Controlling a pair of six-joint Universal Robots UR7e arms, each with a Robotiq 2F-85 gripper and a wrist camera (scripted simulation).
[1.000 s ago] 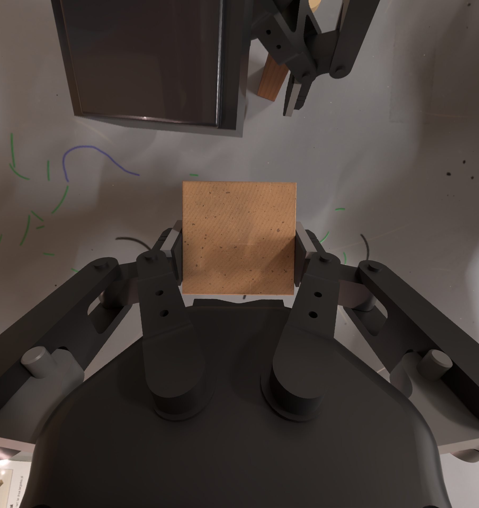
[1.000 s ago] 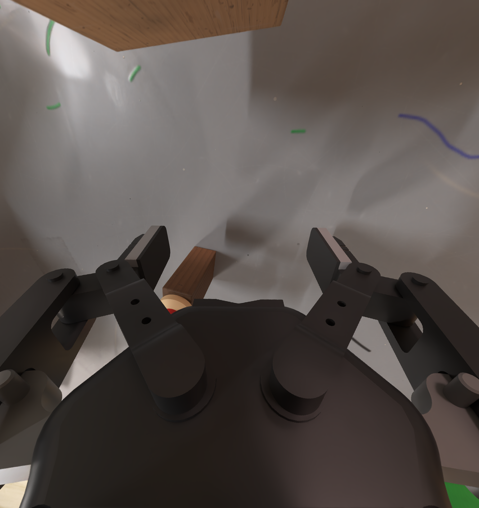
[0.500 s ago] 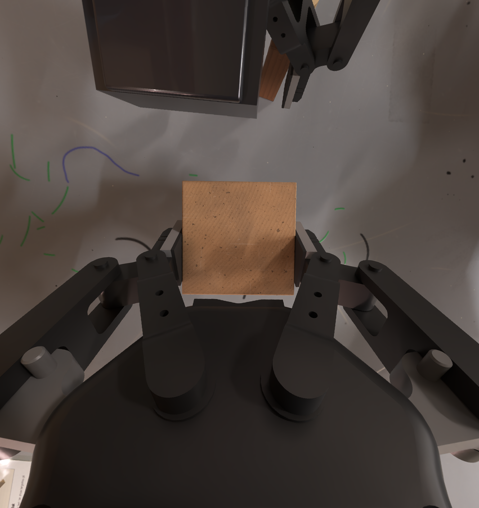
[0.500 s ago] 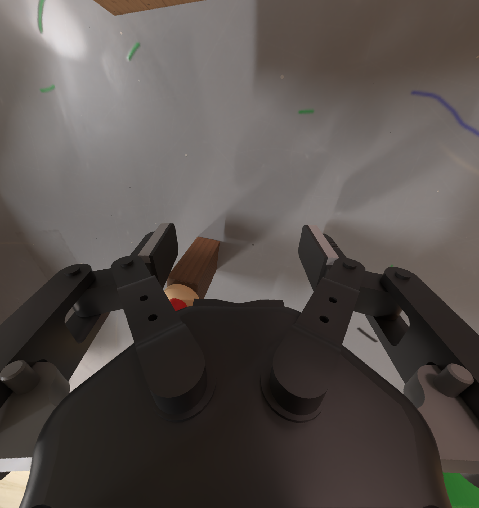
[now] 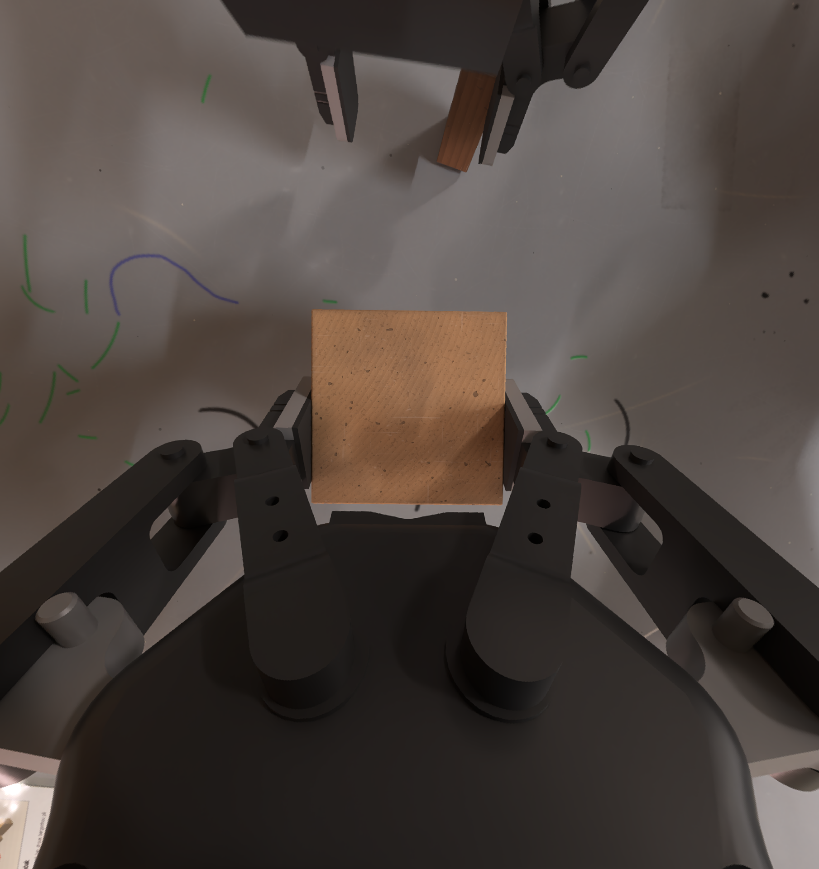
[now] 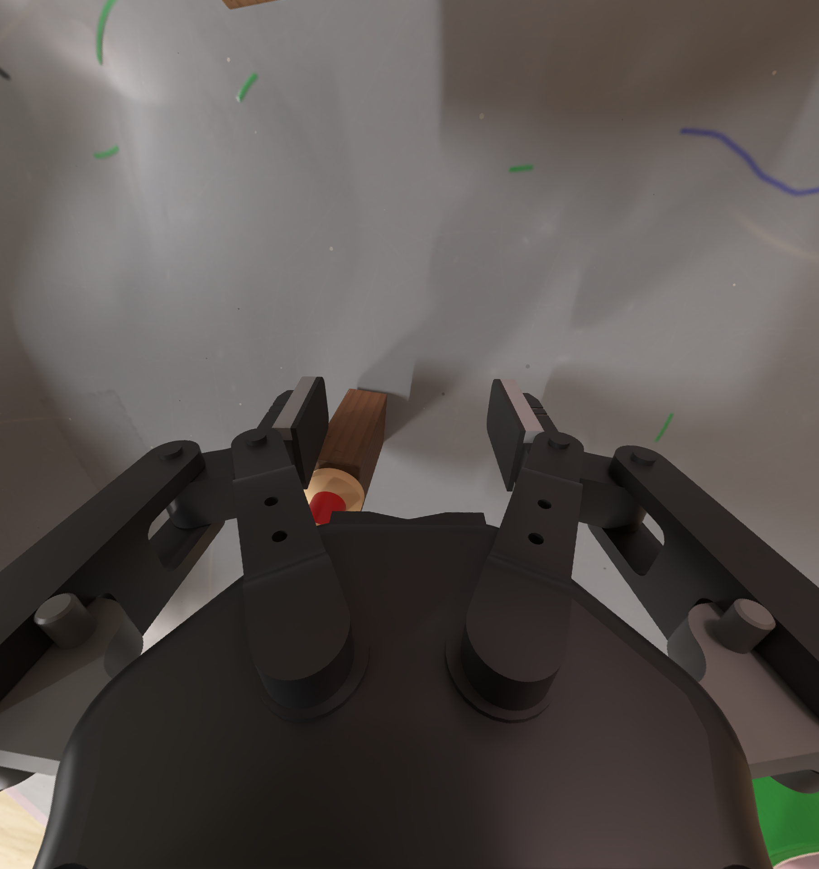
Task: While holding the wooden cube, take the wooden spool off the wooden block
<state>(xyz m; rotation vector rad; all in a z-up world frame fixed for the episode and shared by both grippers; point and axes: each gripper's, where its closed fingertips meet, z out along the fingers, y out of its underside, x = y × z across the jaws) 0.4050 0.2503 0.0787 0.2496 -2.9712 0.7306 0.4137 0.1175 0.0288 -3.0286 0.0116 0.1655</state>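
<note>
My left gripper [image 5: 408,423] is shut on the wooden cube [image 5: 407,404], with a pad pressed on each side. It holds the cube over the grey table. Farther off, my right gripper [image 5: 414,146] points down with its jaws apart around the upright dark wooden block [image 5: 466,122]. In the right wrist view, the right gripper [image 6: 407,423] is open. The block [image 6: 358,430] stands close beside its left finger [image 6: 311,418]. The pale wooden spool [image 6: 337,491] with a red centre sits on top of the block, partly hidden by the gripper body.
The grey table [image 6: 398,235] bears green and blue pen strokes. A printed card [image 5: 3,837] lies at the lower left of the left wrist view. A green patch [image 6: 802,818] and a pale wooden surface [image 6: 3,818] show at the bottom of the right wrist view.
The right gripper has shifted so that the block and spool sit farther in between its fingers, and its jaws have narrowed somewhat. The left gripper and the cube have not moved.
</note>
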